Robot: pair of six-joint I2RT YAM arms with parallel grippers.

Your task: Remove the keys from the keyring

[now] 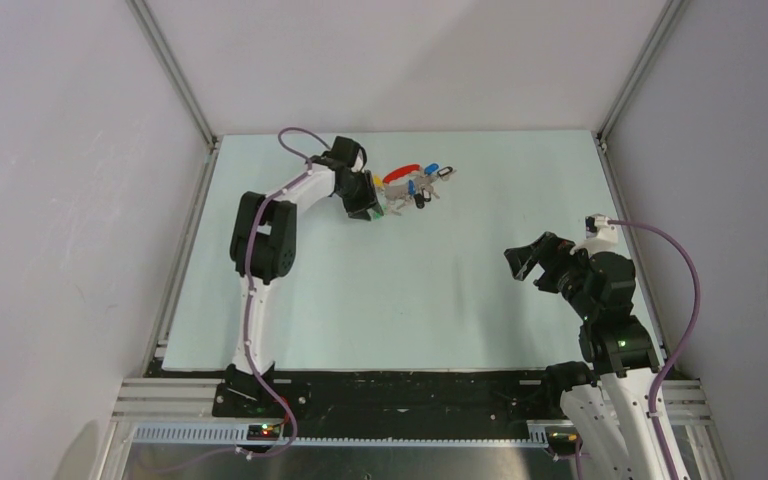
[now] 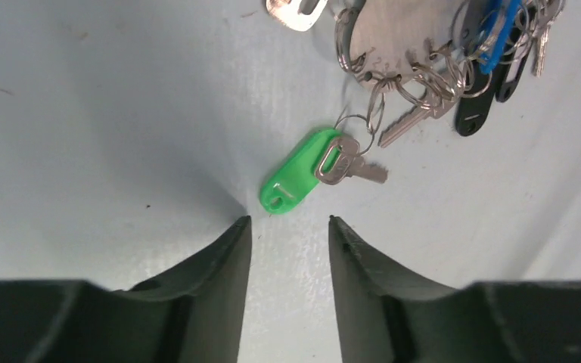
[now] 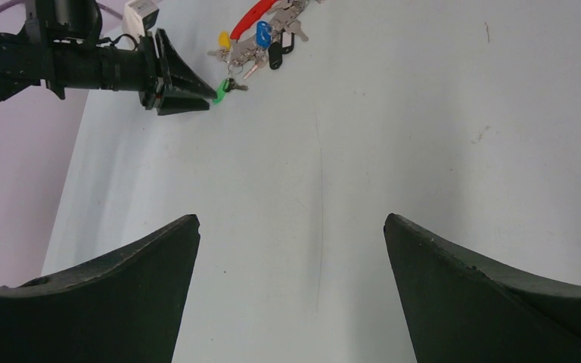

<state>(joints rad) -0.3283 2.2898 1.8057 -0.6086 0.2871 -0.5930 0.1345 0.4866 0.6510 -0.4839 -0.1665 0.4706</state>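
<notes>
Your left gripper (image 2: 289, 221) is open and empty, lined up just behind the green key (image 2: 295, 175) to pinch it, while your right gripper (image 3: 291, 218) sits open, well away.

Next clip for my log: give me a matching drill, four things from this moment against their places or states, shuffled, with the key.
Things
1. left gripper
2. right gripper
3. green-tagged key
4. keyring

Places or states
A. red crescent lying at the far side of the keys
B. open wide over bare table, far from the keys
C. lying flat just ahead of two fingertips, not gripped
D. open with a narrow gap, pointing at the green tag

Pairs: 1-D, 2-B, 3-C, 4-A
</notes>
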